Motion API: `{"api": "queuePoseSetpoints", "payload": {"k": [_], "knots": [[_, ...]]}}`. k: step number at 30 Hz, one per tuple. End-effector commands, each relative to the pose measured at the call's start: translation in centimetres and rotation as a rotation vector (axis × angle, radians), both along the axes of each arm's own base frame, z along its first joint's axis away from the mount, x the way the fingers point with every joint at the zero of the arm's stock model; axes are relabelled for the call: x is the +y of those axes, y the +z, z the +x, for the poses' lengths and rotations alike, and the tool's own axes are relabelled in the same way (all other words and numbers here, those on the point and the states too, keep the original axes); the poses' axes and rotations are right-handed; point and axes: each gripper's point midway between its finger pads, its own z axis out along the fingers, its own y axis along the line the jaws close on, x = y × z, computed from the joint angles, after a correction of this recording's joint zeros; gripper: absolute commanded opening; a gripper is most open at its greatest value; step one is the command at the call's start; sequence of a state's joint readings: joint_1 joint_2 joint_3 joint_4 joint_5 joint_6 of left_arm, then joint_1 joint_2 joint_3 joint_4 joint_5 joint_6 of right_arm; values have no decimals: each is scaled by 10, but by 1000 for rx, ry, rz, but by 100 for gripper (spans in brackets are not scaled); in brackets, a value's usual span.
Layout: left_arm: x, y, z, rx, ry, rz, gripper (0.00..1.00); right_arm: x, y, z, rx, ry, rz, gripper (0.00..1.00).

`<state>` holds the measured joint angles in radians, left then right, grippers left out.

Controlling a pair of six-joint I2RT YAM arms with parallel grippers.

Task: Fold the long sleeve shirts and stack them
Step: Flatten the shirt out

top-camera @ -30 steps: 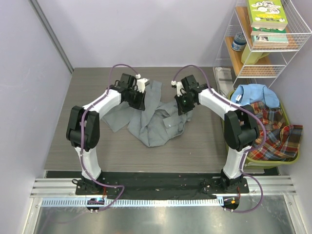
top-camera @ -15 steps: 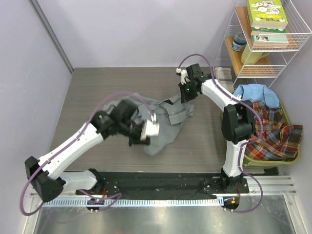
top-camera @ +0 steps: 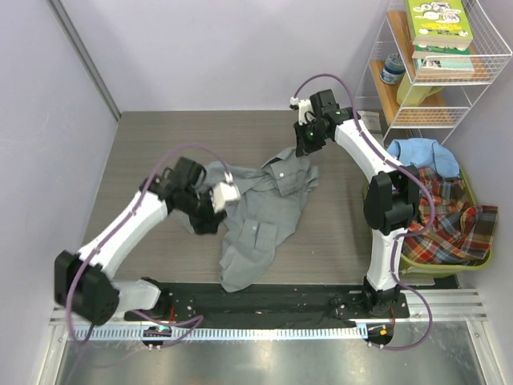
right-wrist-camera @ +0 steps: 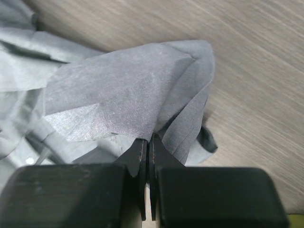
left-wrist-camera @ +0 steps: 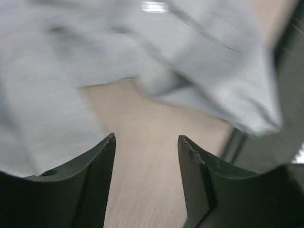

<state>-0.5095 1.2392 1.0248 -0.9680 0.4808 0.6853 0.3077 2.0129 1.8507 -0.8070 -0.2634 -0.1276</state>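
Observation:
The grey long sleeve shirt (top-camera: 264,212) lies stretched from the middle of the table toward the near edge. At its far end, my right gripper (top-camera: 305,149) is shut on a fold of the grey cloth (right-wrist-camera: 123,90), with its jaws (right-wrist-camera: 148,138) pinched on the fabric edge. My left gripper (top-camera: 228,196) hovers at the shirt's left side. In the left wrist view it (left-wrist-camera: 146,138) stands open with only bare table between the fingers, and blurred grey cloth (left-wrist-camera: 57,95) lies beyond. A light blue shirt (top-camera: 417,156) and a plaid shirt (top-camera: 453,216) lie in the basket.
A green basket (top-camera: 425,267) stands at the table's right edge, with the plaid shirt hanging over its rim. Behind it is a white wire shelf (top-camera: 481,88) with books. Pale lavender walls close in the left and back sides. A black rail (top-camera: 264,298) runs along the near edge.
My left arm swung toward the near edge, drawing the grey shirt out lengthwise, then its gripper opened and let go. My right gripper moved farther back, still gripping the shirt.

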Motion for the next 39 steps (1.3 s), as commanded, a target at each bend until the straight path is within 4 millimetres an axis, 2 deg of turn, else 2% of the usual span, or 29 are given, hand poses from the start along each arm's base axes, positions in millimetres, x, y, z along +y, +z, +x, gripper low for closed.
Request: {"api": "queuePoseSetpoints", "payload": {"k": [1, 2, 4, 6, 11, 15, 17, 20, 23, 24, 25, 27, 28, 29, 30, 32, 33, 36, 37, 38, 39], "knots": [[33, -11, 77, 29, 279, 11, 57, 11, 58, -7, -75, 49, 86, 1], [39, -22, 85, 52, 304, 31, 57, 11, 65, -10, -84, 52, 96, 1], [52, -32, 95, 40, 315, 69, 64, 13, 90, -12, -132, 57, 122, 1], [56, -47, 94, 56, 304, 97, 68, 12, 111, -12, -179, 53, 137, 1], [70, -80, 105, 11, 310, 184, 69, 11, 170, -13, -309, 40, 180, 1], [80, -101, 107, -9, 290, 257, 69, 7, 189, -14, -358, 17, 189, 1], [84, -113, 102, 5, 274, 294, 68, 8, 195, -18, -368, 27, 197, 1], [91, -122, 100, -2, 259, 338, 61, 8, 210, -28, -399, 58, 214, 1], [93, -128, 88, 39, 223, 362, 36, 7, 225, -38, -435, 76, 227, 1], [94, -128, 85, 50, 213, 364, 20, 8, 226, -41, -436, 90, 230, 1], [96, -128, 76, 84, 197, 378, 13, 8, 232, -47, -447, 99, 235, 1], [96, -117, 70, 107, 189, 350, 0, 8, 230, -54, -444, 128, 234, 1], [87, -108, 65, 125, 162, 278, 0, 7, 228, -58, -436, 139, 229, 1], [87, -97, 55, 161, 155, 260, 0, 6, 226, -63, -432, 148, 222, 1], [86, -84, 55, 138, 156, 234, 0, 5, 225, -66, -430, 154, 218, 1], [83, -70, 49, 136, 147, 206, 0, 1, 220, -73, -428, 160, 201, 1], [81, -60, 49, 107, 152, 187, 10, 0, 217, -74, -425, 161, 199, 1], [72, -53, 48, 77, 179, 153, 47, 1, 208, -75, -411, 162, 198, 1], [70, -50, 48, 51, 178, 153, 56, 2, 206, -73, -407, 162, 199, 1], [70, -60, 43, 47, 188, 198, 61, 2, 207, -73, -407, 158, 206, 1], [67, -62, 51, -1, 189, 202, 64, 3, 204, -71, -398, 156, 206, 1]]}}
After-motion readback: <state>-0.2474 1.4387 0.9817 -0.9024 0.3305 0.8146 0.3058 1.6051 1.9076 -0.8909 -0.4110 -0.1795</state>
